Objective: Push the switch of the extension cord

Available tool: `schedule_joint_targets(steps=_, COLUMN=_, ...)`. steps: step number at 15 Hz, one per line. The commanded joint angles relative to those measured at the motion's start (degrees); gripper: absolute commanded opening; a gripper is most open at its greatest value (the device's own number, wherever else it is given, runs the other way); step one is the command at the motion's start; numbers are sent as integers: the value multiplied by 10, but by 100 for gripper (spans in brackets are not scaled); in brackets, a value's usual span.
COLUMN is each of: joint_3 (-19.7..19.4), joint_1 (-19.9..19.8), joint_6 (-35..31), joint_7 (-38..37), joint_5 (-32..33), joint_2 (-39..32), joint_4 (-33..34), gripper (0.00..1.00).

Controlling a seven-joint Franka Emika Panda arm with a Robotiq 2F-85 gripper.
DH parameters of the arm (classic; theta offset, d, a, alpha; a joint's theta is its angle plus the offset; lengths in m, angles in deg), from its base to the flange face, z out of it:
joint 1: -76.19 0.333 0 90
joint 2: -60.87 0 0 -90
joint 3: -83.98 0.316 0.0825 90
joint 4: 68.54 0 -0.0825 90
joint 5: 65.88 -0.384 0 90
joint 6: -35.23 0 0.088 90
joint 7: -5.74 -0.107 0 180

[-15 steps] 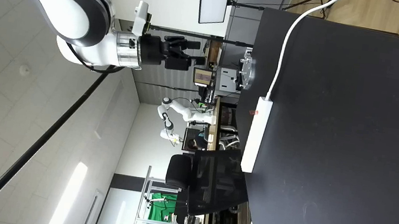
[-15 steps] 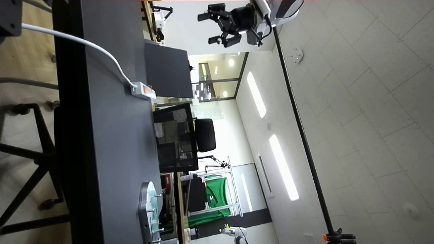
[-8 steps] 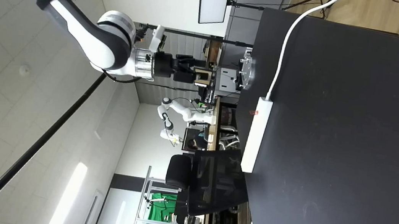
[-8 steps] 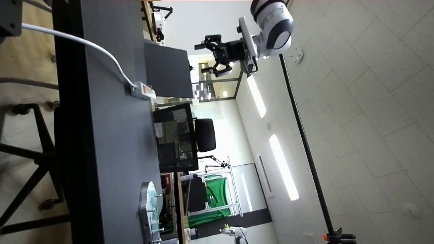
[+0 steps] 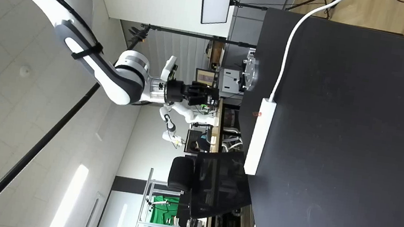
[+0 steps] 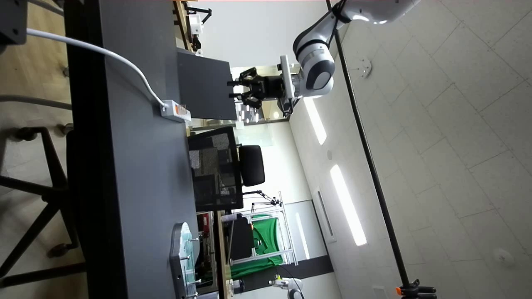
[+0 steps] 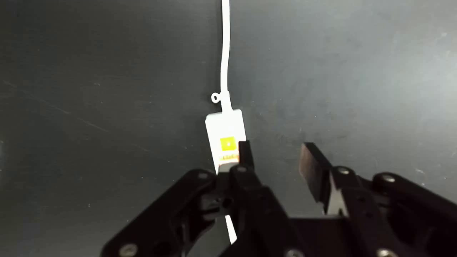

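The extension cord, a narrow white power strip point(image 5: 260, 137), lies on the dark tabletop; its cable point(image 7: 225, 46) leaves from one end. A yellow-lit switch point(image 7: 227, 143) shows near the cable end in the wrist view. In an exterior view it appears as an orange patch point(image 6: 179, 110). My gripper point(image 6: 233, 89) hangs in the air above the table, apart from the strip, fingers pointing down. In the wrist view my gripper point(image 7: 276, 150) is partly open with nothing between its fingers. Its left finger point(image 7: 246, 153) overlaps the strip's edge beside the switch and hides much of the strip's length.
Both exterior pictures stand sideways. A clear plate with metal posts point(image 6: 187, 261) sits on the same table point(image 5: 338, 147). A black mesh chair point(image 5: 216, 185) stands beyond the table edge. Behind the arm runs a slanting black pole point(image 5: 32, 153).
My arm has come lower toward the table and shifted sideways, nearer the strip. The gripper's fingers have drawn closer together. The extension cord has stayed where it was.
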Motion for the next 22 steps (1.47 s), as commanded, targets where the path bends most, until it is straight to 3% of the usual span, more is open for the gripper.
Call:
schedule_joint_targets(steps=1, joint_3=22, joint_1=-30, joint_6=78, joint_7=66, joint_5=-13, joint_2=-82, joint_4=142, gripper=11)
schedule_joint_targets(steps=4, joint_3=23, joint_1=-36, joint_6=120, joint_7=87, joint_5=9, joint_2=-123, joint_4=206, gripper=0)
schedule_joint_targets(steps=5, joint_3=25, joint_1=-34, joint_6=79, joint_7=79, joint_5=6, joint_2=-86, joint_4=141, gripper=9)
schedule_joint_targets(steps=6, joint_3=25, joint_1=-37, joint_6=91, joint_7=82, joint_5=7, joint_2=-99, joint_4=160, gripper=1)
schedule_joint_targets(steps=18, joint_3=27, joint_1=-39, joint_6=102, joint_7=85, joint_5=8, joint_2=-116, joint_4=185, gripper=0)
schedule_joint_targets(steps=22, joint_3=46, joint_1=-58, joint_6=83, joint_7=134, joint_5=-18, joint_2=-120, joint_4=163, gripper=0)
